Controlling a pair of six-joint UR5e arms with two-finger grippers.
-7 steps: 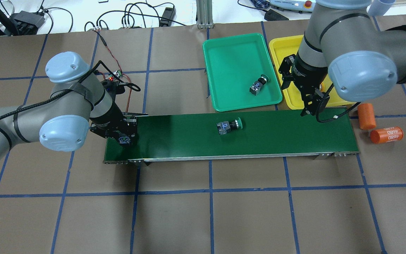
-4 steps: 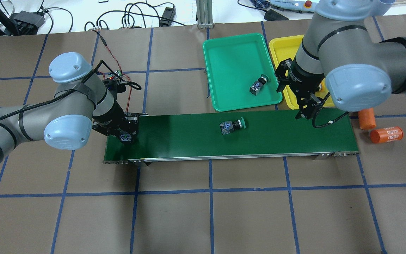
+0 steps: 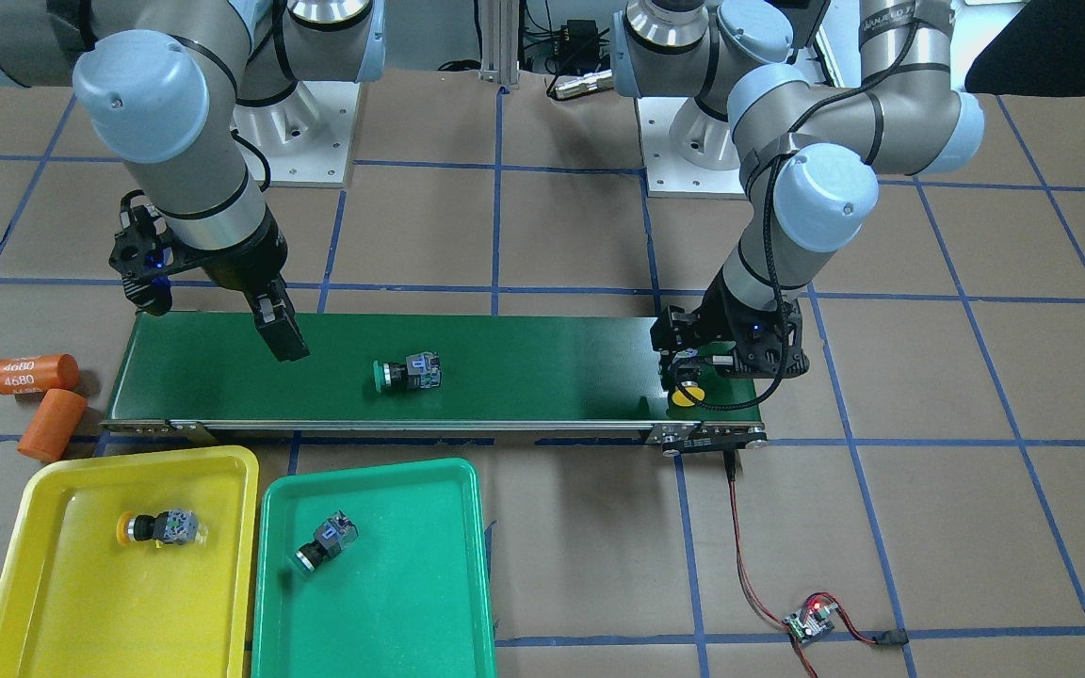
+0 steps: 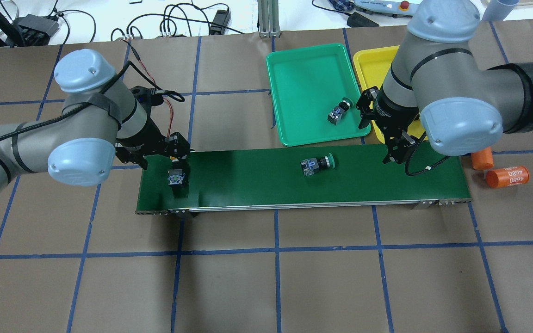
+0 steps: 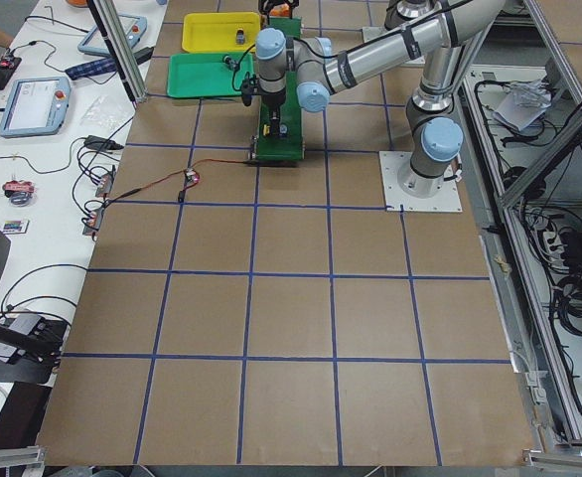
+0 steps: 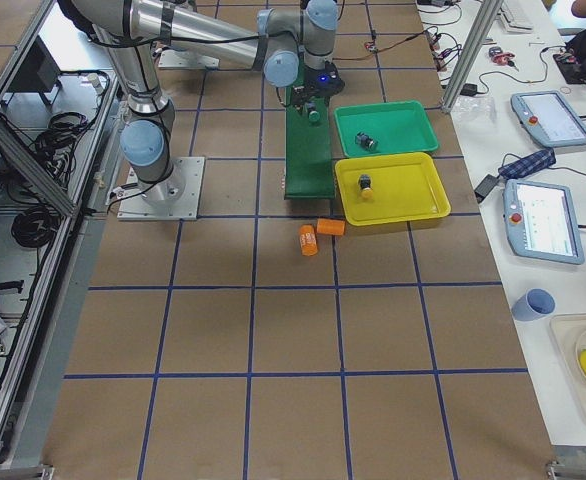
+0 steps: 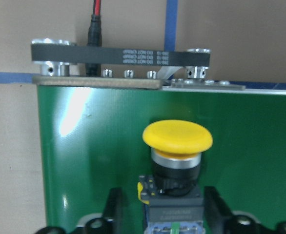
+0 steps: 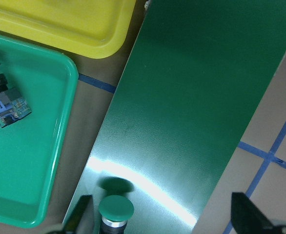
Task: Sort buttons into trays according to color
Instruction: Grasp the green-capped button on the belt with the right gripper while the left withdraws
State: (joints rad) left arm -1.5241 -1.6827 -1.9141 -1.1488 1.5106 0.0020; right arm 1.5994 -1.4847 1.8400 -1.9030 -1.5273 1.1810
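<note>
A green button (image 4: 317,165) lies on its side mid-belt. My right gripper (image 4: 392,156) hangs open over the belt to its right, apart from it. In the right wrist view the green cap (image 8: 116,208) shows near one finger. A yellow button (image 4: 177,178) rests at the belt's left end between the open fingers (image 7: 114,207) of my left gripper (image 3: 688,381). The green tray (image 4: 294,69) holds one green button (image 4: 339,111). The yellow tray (image 3: 81,612) holds one yellow button (image 3: 158,529), which my right arm hides in the overhead view.
The long dark green conveyor belt (image 4: 257,180) runs across the table. Two orange cylinders (image 4: 507,176) lie off its right end. A small circuit board (image 3: 811,621) with red wires sits behind the belt's left end.
The green button has ridden the belt to the right. My right gripper moved left toward it. My left gripper drew back, leaving the yellow button lying on the belt.
</note>
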